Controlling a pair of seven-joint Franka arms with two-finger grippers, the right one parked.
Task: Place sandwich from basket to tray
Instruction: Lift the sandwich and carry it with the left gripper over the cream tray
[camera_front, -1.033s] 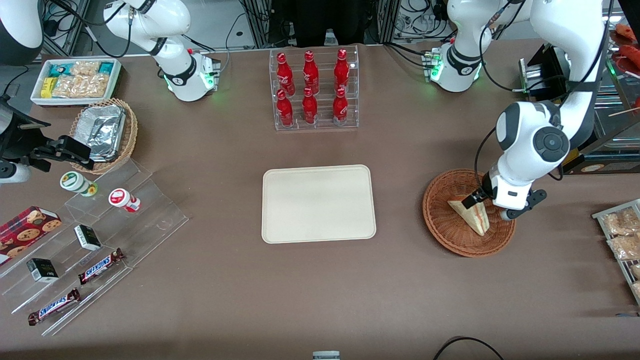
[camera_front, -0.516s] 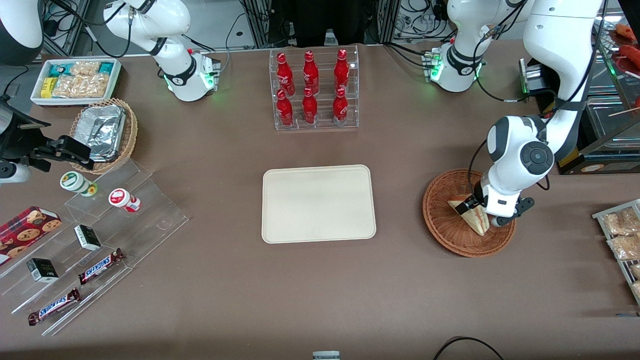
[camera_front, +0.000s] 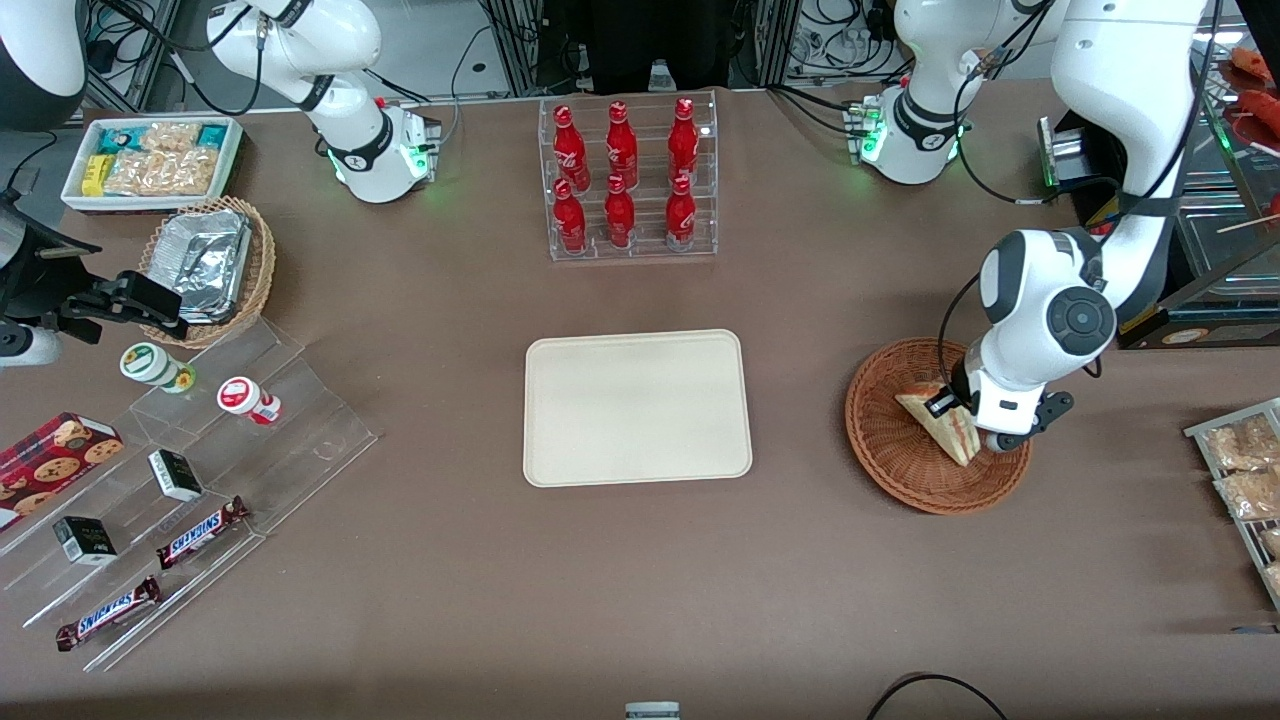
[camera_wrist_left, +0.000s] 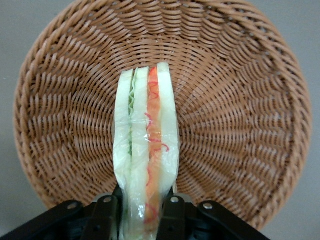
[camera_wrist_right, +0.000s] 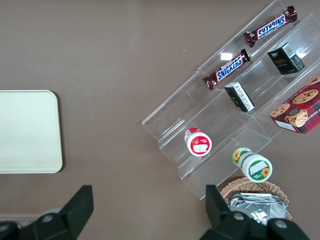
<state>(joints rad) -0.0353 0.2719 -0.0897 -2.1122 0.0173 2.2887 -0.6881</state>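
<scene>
The sandwich (camera_front: 938, 424) is a wrapped triangular wedge with red and pale green filling, in the reddish-brown wicker basket (camera_front: 885, 445) toward the working arm's end of the table. My left gripper (camera_front: 958, 418) is over the basket, shut on the sandwich. In the left wrist view the sandwich (camera_wrist_left: 146, 150) stands on edge between the black fingers (camera_wrist_left: 104, 216) of the gripper (camera_wrist_left: 141, 212), above the basket's (camera_wrist_left: 240, 125) woven floor. The cream tray (camera_front: 637, 407) lies bare at the table's middle and shows in the right wrist view (camera_wrist_right: 27, 131).
A clear rack of red bottles (camera_front: 625, 180) stands farther from the front camera than the tray. Clear tiered shelves with candy bars and cups (camera_front: 180, 480), a tan basket of foil containers (camera_front: 208, 265) and a white snack bin (camera_front: 150, 160) lie toward the parked arm's end. Packaged snacks (camera_front: 1245, 470) lie near the basket.
The gripper came down onto the sandwich and closed on it; the sandwich has since shifted slightly away from the front camera and tilted in the grip.
</scene>
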